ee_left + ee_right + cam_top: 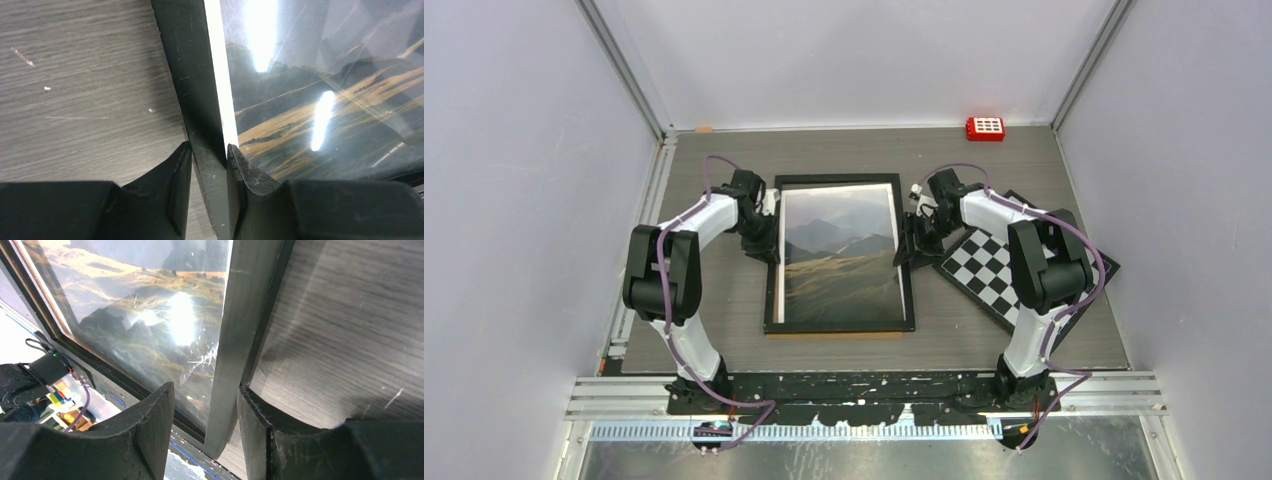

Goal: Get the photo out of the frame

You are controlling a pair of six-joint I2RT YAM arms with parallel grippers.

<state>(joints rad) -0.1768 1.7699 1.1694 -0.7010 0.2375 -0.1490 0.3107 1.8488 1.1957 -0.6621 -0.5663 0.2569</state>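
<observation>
The black frame [839,327] lies face up in the middle of the table with the mountain photo [839,255] inside it behind glare. My left gripper [767,240] is at the frame's left rail. In the left wrist view its fingers [209,146] are shut on that black rail [187,65], one finger outside and one over the white inner edge beside the photo [325,90]. My right gripper [909,248] is at the right rail. In the right wrist view it [206,386] is open and straddles the rail [240,305], with a gap on the side of the photo [140,305].
A black-and-white checkerboard [989,270] lies right of the frame, under the right arm. A small red block [985,128] sits at the far right edge of the table. Pale walls enclose the table on three sides.
</observation>
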